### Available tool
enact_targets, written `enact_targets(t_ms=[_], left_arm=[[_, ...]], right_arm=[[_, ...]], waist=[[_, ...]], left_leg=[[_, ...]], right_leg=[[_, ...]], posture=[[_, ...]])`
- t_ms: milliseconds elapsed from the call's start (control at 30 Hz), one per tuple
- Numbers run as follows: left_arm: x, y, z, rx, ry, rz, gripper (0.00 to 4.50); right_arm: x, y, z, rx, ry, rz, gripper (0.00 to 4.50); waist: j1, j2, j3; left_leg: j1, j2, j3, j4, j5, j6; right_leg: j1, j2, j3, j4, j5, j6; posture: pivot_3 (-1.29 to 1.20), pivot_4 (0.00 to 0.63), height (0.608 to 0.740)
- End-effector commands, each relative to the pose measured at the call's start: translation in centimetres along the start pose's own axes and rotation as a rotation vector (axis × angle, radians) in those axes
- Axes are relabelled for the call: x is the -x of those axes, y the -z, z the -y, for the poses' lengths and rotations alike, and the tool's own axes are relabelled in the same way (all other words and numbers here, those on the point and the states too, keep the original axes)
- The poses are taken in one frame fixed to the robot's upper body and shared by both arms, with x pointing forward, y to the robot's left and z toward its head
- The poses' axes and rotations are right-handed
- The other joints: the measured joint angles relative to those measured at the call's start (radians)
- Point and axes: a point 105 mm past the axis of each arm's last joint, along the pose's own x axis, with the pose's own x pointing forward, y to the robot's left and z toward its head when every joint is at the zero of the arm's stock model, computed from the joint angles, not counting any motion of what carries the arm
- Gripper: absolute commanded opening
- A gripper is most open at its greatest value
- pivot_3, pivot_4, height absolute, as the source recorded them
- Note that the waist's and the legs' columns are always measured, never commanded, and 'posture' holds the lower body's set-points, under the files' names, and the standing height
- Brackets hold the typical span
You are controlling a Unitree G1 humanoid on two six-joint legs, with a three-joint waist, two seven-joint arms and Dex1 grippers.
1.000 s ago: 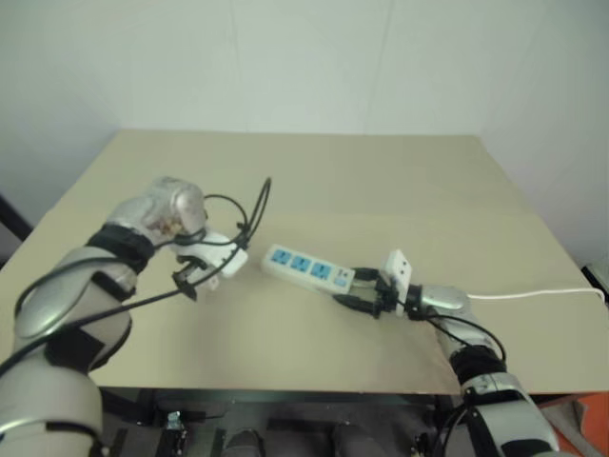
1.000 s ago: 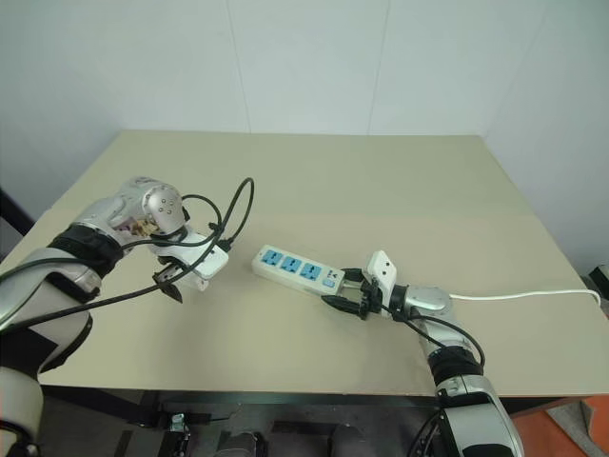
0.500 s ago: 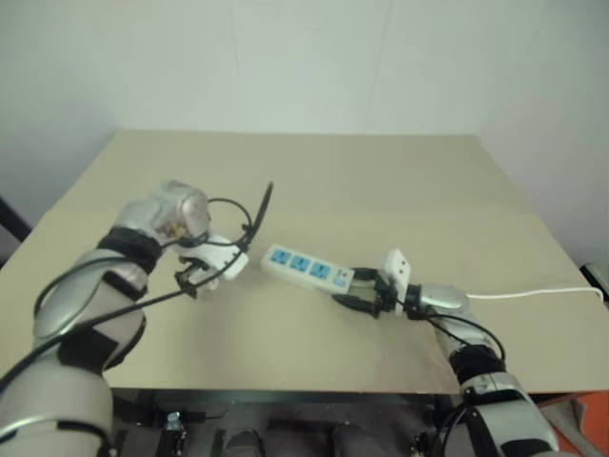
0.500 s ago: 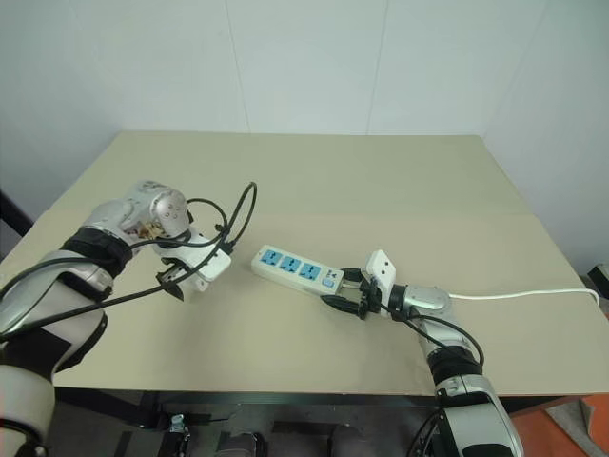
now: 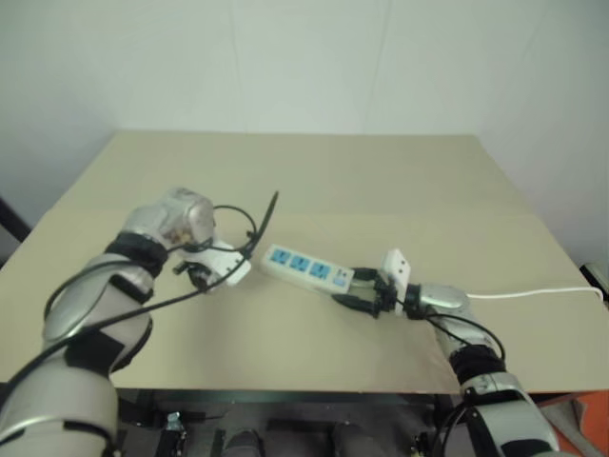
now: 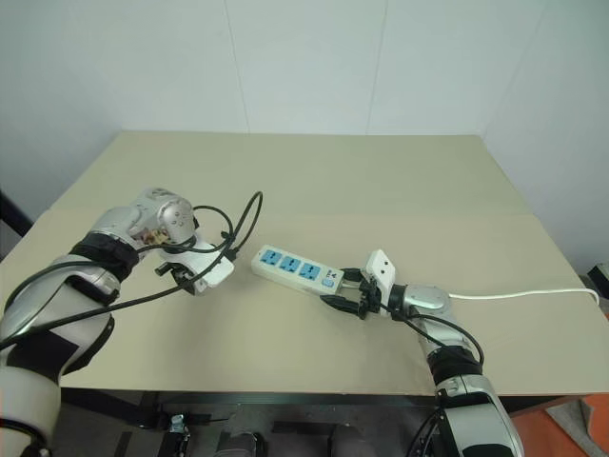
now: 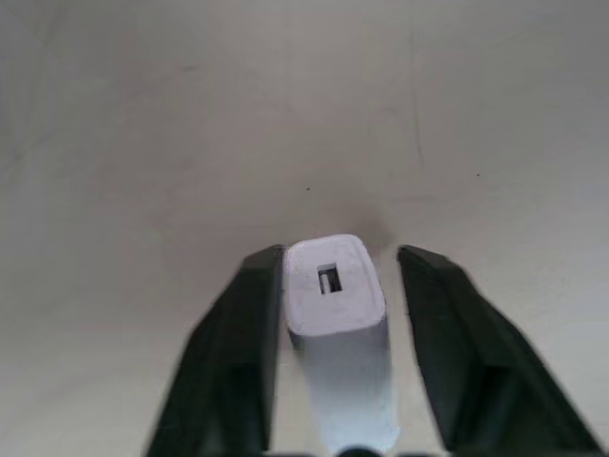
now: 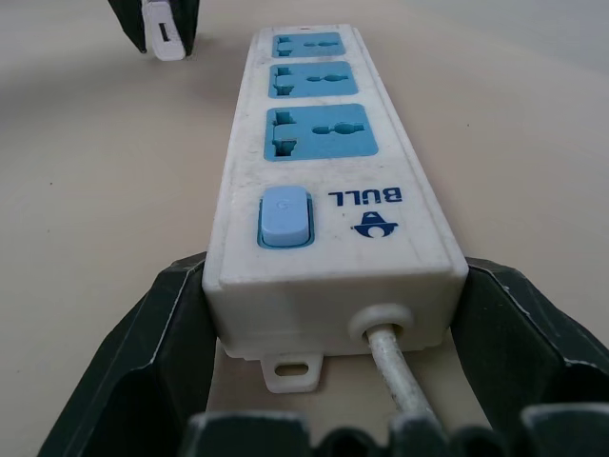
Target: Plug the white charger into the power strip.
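The white charger [image 7: 335,314], a light, stiff, smooth block, stands between the left gripper [image 7: 333,286] fingers, one touching its flat side, the other apart; right gripper [image 8: 333,314] braces the power strip [image 8: 324,171]

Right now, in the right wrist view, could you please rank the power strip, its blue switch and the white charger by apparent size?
1. power strip
2. blue switch
3. white charger

The charger lies farther from the camera, so its rank is unsure.
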Motion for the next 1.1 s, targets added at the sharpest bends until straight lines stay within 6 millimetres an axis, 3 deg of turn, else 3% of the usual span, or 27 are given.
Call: enact_targets(t_ms=[33,233,367,467,633,833,967,1100], left_arm=[[0.3,0.4,0.0,-0.01,-0.02,-0.02,1.0],[2.2,0.2,-1.1,0.013,-0.13,0.031,1.01],[5.2,-0.8,-2.2,0.067,-0.255,0.184,1.01],[9.9,-2.8,-3.7,0.142,-0.464,0.548,1.01],[13.8,-4.4,-4.2,0.291,-0.583,1.108,1.01],[12.2,-6.3,-2.6,0.359,-0.456,1.496,1.01],[8.8,-8.1,-1.6,0.375,-0.348,1.543,1.01],[7.3,-9.1,-1.2,0.378,-0.318,1.635,1.01]], right_arm=[[0.1,1.0,-0.4,-0.028,-0.014,-0.043,3.44],[0.3,1.0,-0.4,-0.023,-0.026,-0.049,3.44],[0.6,0.9,-0.5,-0.012,-0.051,-0.053,3.44],[0.8,0.1,-0.5,-0.005,-0.109,-0.042,3.44],[0.7,-0.5,-1.6,0.015,-0.245,-0.048,3.44],[-0.4,0.3,-3.5,0.057,-0.403,-0.105,3.44],[-1.5,0.8,-3.9,0.067,-0.415,-0.125,3.44],[-2.2,0.9,-3.9,0.059,-0.396,-0.122,3.44]], waist=[[0.0,0.0,0.0],[0.0,0.0,0.0],[0.0,0.0,0.0],[0.001,0.0,0.0],[-0.001,0.0,0.0],[-0.031,0.001,0.0],[-0.04,0.001,0.0],[-0.046,0.0,0.0]], left_leg=[[0.0,0.0,0.0,0.0,0.0,0.0],[0.001,0.0,0.0,0.0,0.0,0.0],[0.0,0.0,0.0,0.0,0.0,0.0],[-0.001,0.0,-0.001,0.0,0.0,0.0],[0.0,0.0,-0.001,0.001,0.0,0.0],[0.003,0.0,-0.001,0.001,0.0,0.0],[0.005,0.001,-0.002,0.001,0.0,0.0],[0.013,0.0,-0.002,0.001,0.0,0.0]], right_leg=[[0.0,0.0,0.0,0.0,0.0,0.0],[0.0,0.0,0.0,0.0,0.0,0.0],[0.0,0.0,0.0,0.0,0.0,0.0],[0.0,0.0,-0.001,0.0,0.0,0.0],[0.0,0.0,-0.001,0.0,0.0,0.0],[0.002,0.0,-0.001,0.003,0.0,0.0],[0.005,0.0,-0.001,0.003,0.003,-0.006],[0.013,0.0,-0.002,0.002,0.002,-0.003]], posture=[[0.0,0.15,0.74],[0.0,0.15,0.74],[0.0,0.15,0.74],[0.0,0.15,0.74],[0.0,0.15,0.74],[0.0,0.15,0.74],[0.0,0.15,0.74],[0.0,0.15,0.74]])
